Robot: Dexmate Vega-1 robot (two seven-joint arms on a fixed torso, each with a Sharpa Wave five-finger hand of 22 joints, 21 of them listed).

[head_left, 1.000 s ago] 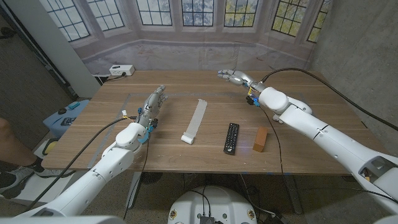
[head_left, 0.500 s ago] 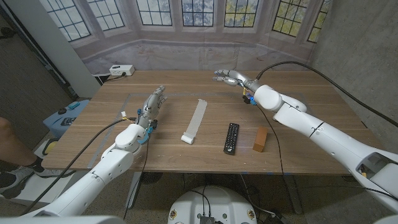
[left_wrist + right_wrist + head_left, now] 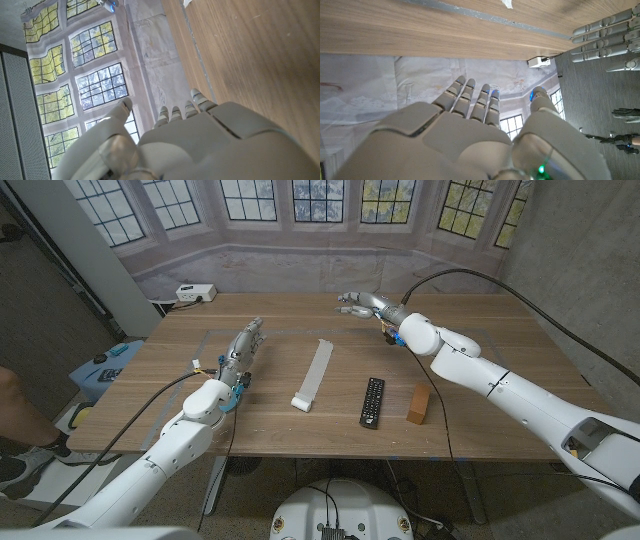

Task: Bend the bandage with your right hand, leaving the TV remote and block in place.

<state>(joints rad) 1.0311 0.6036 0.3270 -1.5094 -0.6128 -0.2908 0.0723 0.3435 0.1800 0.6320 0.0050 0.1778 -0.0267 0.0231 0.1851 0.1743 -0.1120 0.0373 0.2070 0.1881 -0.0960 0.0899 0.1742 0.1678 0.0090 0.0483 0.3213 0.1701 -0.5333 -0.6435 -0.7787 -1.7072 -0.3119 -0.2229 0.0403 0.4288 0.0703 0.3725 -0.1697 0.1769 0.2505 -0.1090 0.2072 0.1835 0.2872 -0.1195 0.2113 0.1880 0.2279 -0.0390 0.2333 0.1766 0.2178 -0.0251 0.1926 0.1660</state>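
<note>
Right hand (image 3: pixel 358 301) slid left along far side of wooden counter (image 3: pixel 480 410), nearer middle now. Fingers apart, holding nothing. Means reach for bandage just starting. Long white cloth bandage (image 3: pixel 314 373) lying flat mid-counter, nearer robot than right hand, well apart. Black TV remote (image 3: pixel 372 401) and brown wooden block (image 3: pixel 419 403) untouched. Left hand (image 3: pixel 243 348) waiting, empty, fingers straight.

The right arm stretches well out over the tabletop (image 3: pixel 480 405), its right hand (image 3: pixel 358 302) raised near the far edge with fingers straight, slightly apart, holding nothing. The left hand (image 3: pixel 243 347) stays nearer in (fingers straight and together), reaching forward low over the wood, also holding nothing.
</note>
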